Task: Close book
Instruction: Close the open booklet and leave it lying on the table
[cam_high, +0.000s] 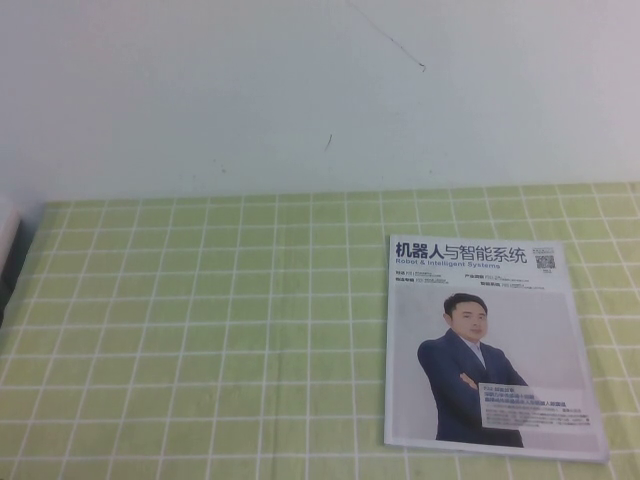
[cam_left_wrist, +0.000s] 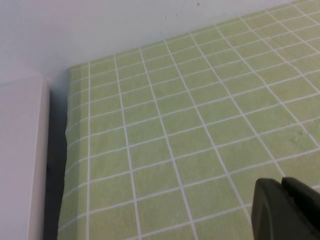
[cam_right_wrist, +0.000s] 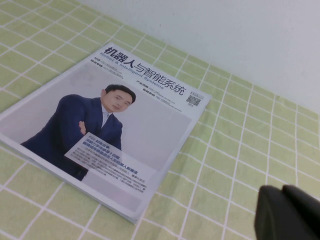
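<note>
A magazine-like book (cam_high: 485, 345) lies flat and closed on the green checked cloth, front cover up, at the right of the table. Its cover shows a man in a dark suit under a Chinese title. The same book (cam_right_wrist: 105, 120) lies at the left of the right wrist view. My right gripper (cam_right_wrist: 282, 192) hovers above the cloth beside the book, fingers together, holding nothing. My left gripper (cam_left_wrist: 284, 184) hangs over bare cloth near the table's left edge, far from the book, fingers together and empty. Neither arm appears in the high view.
The green cloth (cam_high: 200, 330) with white grid lines covers the table up to a white wall (cam_high: 300, 90) at the back. A pale box-like object (cam_left_wrist: 20, 160) stands off the table's left edge, with a dark gap beside it.
</note>
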